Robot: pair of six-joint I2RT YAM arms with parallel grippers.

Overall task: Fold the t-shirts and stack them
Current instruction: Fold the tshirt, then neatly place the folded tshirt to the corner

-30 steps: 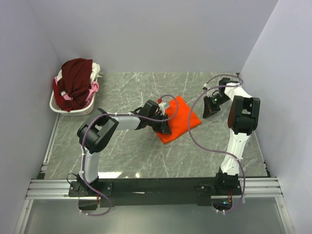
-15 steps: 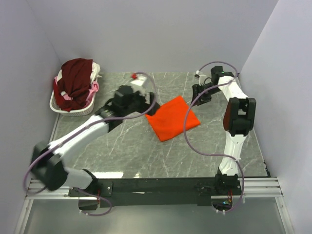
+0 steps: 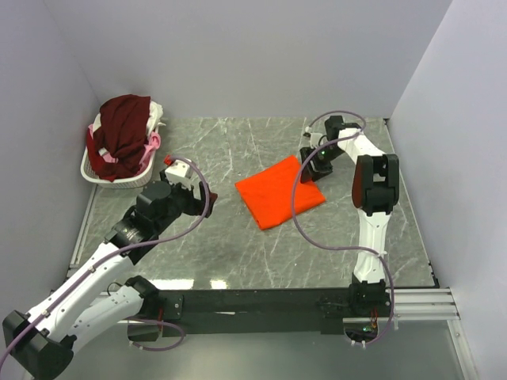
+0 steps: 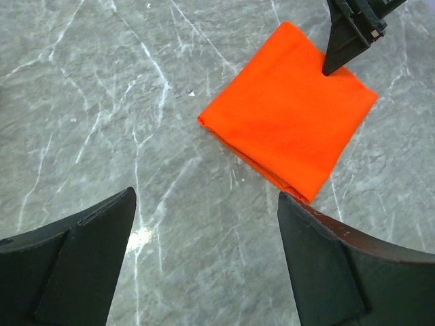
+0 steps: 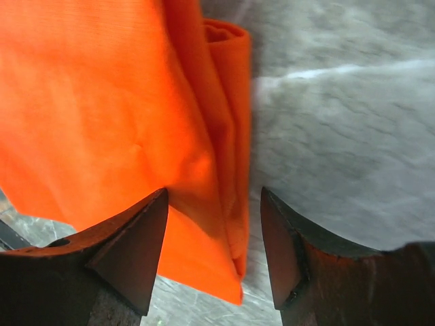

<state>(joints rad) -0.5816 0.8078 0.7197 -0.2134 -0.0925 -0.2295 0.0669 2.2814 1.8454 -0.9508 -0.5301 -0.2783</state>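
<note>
A bright orange t-shirt [image 3: 279, 191] lies folded into a flat square on the grey marble table; it also shows in the left wrist view [image 4: 289, 122]. My right gripper [image 3: 314, 163] is at the shirt's far right edge. It is open [image 5: 214, 193], its jaws astride the layered folded edge [image 5: 228, 136] without pinching it. My left gripper [image 3: 194, 190] hovers left of the shirt, open wide [image 4: 205, 197] over bare table with nothing between its fingers. A dark maroon t-shirt [image 3: 123, 127] tops the pile in the basket, with pink [image 3: 152, 142] and white [image 3: 156, 111] cloth under it.
The white wire basket [image 3: 119, 180] stands at the far left by the wall. Walls close in the table on the left, back and right. The right gripper's black finger [image 4: 343, 37] shows in the left wrist view, touching the shirt's far edge.
My left arm has let go of the orange shirt and drawn back to the left and nearer, jaws opening wide. My right gripper has moved left onto the shirt's far right edge and opened.
</note>
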